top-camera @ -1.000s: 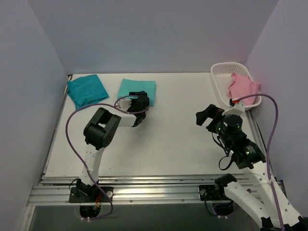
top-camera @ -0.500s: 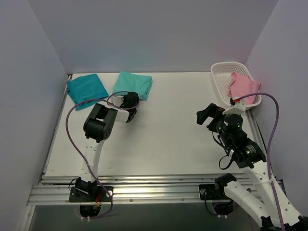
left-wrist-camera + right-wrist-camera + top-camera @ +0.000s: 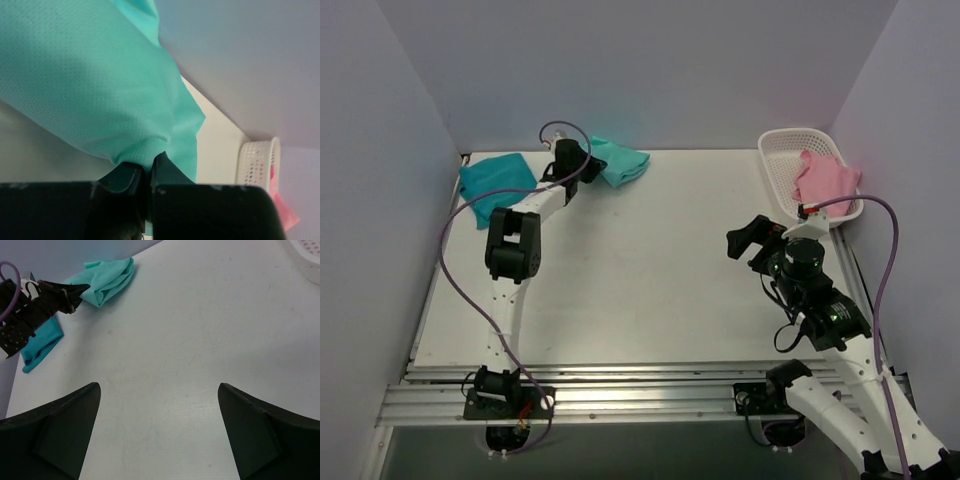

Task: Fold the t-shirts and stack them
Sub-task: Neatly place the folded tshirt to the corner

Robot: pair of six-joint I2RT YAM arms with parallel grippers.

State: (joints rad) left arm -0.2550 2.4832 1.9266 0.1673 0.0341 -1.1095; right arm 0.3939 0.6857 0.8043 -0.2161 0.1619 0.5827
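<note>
Bunched, drooping mint t-shirt (image 3: 623, 160) in left claw (image 3: 148, 168)

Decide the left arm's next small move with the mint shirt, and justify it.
Probably swing the left gripper leftward, toward the teal-blue shirt: its jaws are pinched shut on the mint shirt, which is held to the right of that shirt, not over it.

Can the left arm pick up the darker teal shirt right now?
Probably not yet. The left gripper is shut on the mint shirt, so its jaws are full. The teal shirt lies uncovered beside that arm, so reach looks fine once it lets go.
</note>
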